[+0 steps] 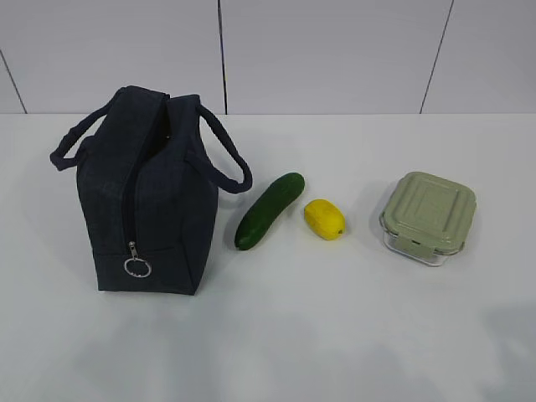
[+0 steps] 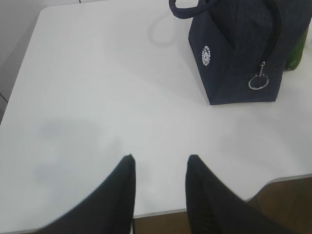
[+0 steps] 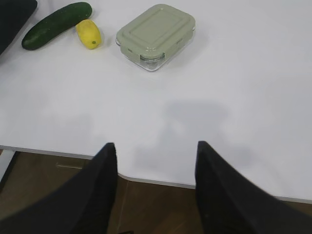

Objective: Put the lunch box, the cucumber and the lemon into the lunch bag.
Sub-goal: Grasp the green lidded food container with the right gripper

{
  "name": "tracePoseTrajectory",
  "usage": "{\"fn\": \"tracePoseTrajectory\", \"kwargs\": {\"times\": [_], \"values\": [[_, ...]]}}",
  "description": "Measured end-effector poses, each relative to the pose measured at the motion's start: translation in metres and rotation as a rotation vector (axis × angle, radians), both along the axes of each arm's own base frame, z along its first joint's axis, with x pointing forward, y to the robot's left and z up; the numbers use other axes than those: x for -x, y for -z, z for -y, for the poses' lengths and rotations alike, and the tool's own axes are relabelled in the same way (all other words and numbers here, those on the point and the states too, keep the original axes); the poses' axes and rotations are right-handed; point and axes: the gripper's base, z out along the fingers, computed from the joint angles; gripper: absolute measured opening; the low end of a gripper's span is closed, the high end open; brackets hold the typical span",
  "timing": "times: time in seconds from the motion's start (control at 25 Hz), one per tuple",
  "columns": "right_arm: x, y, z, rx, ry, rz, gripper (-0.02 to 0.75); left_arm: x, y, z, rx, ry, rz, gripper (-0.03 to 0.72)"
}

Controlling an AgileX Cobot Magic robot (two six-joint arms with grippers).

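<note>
The navy lunch bag (image 1: 146, 197) stands upright at the left of the table, its zipper running down the near end to a silver ring pull (image 1: 137, 267); it also shows in the left wrist view (image 2: 241, 53). The cucumber (image 1: 270, 210) lies right of the bag, the lemon (image 1: 324, 219) beside it, the lunch box (image 1: 428, 217) with its green lid farther right. All three show in the right wrist view: cucumber (image 3: 56, 24), lemon (image 3: 88, 34), lunch box (image 3: 156, 35). My left gripper (image 2: 160, 158) is open and empty over the table's front edge. My right gripper (image 3: 156, 145) is open and empty, near the front edge.
The white table (image 1: 335, 335) ends at a front edge with a notch, seen in the wrist views (image 2: 273, 180). A grey panelled wall (image 1: 335, 50) stands behind. Neither arm shows in the exterior view.
</note>
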Motion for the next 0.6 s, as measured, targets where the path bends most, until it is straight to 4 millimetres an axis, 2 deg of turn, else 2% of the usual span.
{"fn": "tracePoseTrajectory", "kwargs": {"times": [0.44,0.6], "values": [[0.0005,-0.0026,-0.0015,-0.023,-0.006,0.014,0.387,0.0000,0.0000,0.0000,0.000,0.000,0.000,0.246],[-0.0079,-0.0092,-0.0020,-0.118,0.051,0.016,0.387,0.0000,0.0000,0.0000,0.000,0.000,0.000,0.246]]}}
